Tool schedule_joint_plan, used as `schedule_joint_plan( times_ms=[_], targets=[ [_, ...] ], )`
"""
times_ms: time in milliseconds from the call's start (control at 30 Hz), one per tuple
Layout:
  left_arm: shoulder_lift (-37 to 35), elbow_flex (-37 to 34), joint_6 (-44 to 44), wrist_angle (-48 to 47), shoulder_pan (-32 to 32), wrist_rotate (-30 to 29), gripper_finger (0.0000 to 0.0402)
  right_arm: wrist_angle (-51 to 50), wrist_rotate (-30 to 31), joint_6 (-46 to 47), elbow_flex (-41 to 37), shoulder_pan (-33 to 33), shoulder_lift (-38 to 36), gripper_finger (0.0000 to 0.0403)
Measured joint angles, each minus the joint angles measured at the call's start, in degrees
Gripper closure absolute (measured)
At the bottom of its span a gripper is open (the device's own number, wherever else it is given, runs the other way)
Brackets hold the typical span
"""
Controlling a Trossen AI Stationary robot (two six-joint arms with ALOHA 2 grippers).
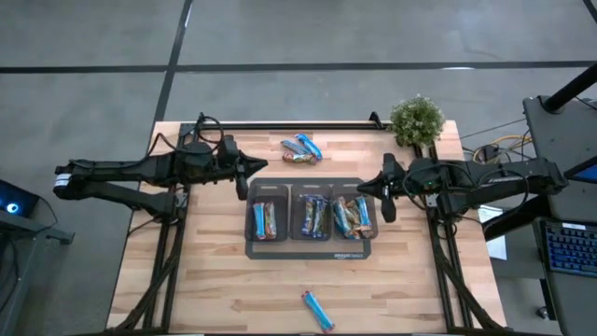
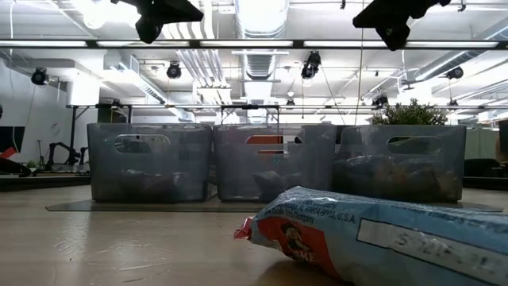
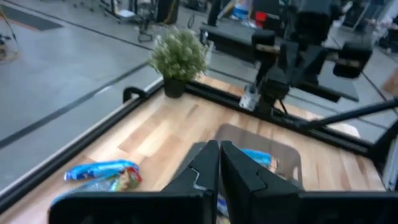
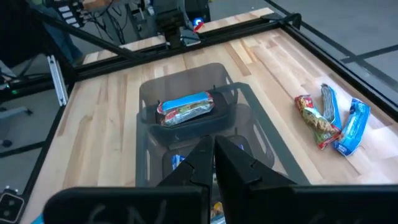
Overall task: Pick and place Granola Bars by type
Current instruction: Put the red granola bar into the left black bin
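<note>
Your left claw (image 1: 250,177) and right claw (image 1: 381,189) both pressed together, empty, flanking the three-bin tray (image 1: 311,245), Granola Bars (image 1: 265,220) inside bins, three bars (image 1: 300,149) behind tray, one blue bar (image 1: 318,311) on counter (image 1: 196,280) front

In the low view, the light blue bar wrapper (image 2: 381,238) lying nearest the camera carries small print ending in "U.S.A." along its upper edge; the words before it are too blurred to read. In the high view, the tray (image 1: 311,248) under the three bins shows a small white marking on its front edge, unreadable.
</note>
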Motion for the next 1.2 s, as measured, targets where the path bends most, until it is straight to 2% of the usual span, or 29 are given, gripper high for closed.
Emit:
schedule_joint_plan(
  times_ms=[233,367,667,967,1200],
  targets=[
    [0.00,0.04,-1.61,1.64,4.98,-0.20,0.0401,0.19,0.15,-1.15,0.00,-0.02,0.11,0.0394],
    [0.00,0.04,-3.21,1.94,7.76,0.81,0.0384,0.21,0.15,-0.97,0.00,-0.02,0.12,0.0394],
    [0.00,0.04,-3.37,2.64,10.13,1.13,0.0297,0.08,0.15,1.97,0.00,-0.02,0.37,0.0394],
    [0.18,0.04,-8.19,3.39,12.19,2.43,0.0205,0.12,0.15,2.02,0.00,-0.02,0.43,0.0394],
    [3.40,2.00,-7.58,1.50,12.43,5.21,0.0165,0.12,0.15,2.02,0.00,-0.02,0.44,0.0394]
  ],
)
